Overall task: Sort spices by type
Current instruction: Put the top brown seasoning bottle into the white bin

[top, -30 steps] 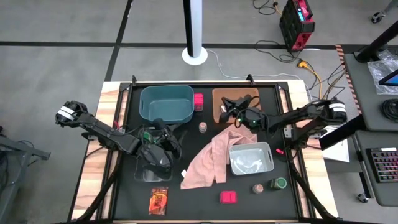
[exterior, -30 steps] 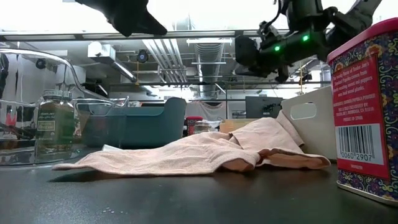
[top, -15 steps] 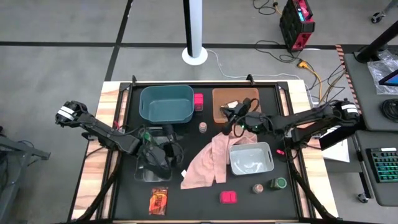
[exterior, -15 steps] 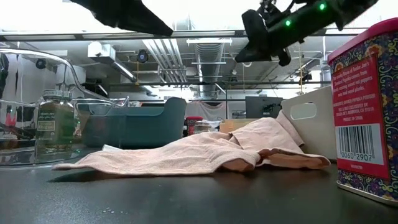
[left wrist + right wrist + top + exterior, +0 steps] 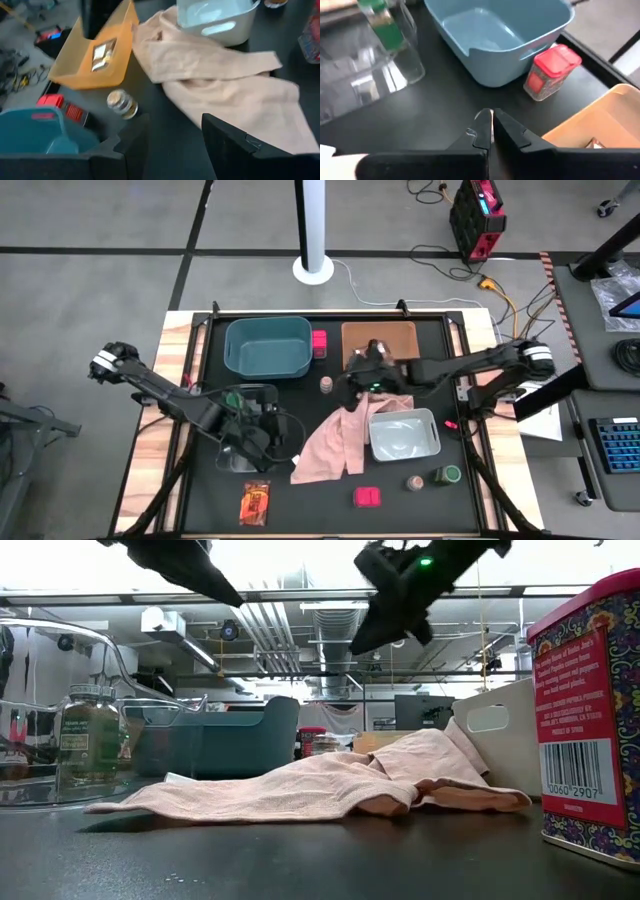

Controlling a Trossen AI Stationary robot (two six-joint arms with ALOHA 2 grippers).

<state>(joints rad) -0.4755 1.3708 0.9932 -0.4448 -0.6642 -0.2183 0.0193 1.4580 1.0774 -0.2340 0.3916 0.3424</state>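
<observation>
Nearest the front edge in the high view lie an orange-red packet (image 5: 255,502), a pink square box (image 5: 367,497), and a brownish jar (image 5: 414,482) just beside a dark jar with a green lid (image 5: 446,475). None of these is in a bin.

Mid-table: a pink cloth (image 5: 338,436) is crumpled between a clear bin (image 5: 232,462) on the left and a grey bin (image 5: 403,434) on the right. A green-lidded jar (image 5: 89,743) stands in the clear bin, seen in the low view. The left gripper (image 5: 262,430) hangs over that bin, fingers parted and nothing between them.

Further back, the right gripper (image 5: 362,375) hovers above the table near a small jar with a pinkish top (image 5: 326,385), just in front of the teal bin (image 5: 267,346). Its fingers are pressed together and carry nothing. Beyond it, the orange bin (image 5: 380,340) holds a small packet (image 5: 103,52), and a pink box (image 5: 319,343) stands beside the teal bin.

Judgement: sorting is at an early stage; most spices remain loose. The right arm looks between picks, likely heading for the pinkish-top jar. The next move calls for opening the fingers, descending around the jar and closing on it upright without nudging it toward the cloth.
</observation>
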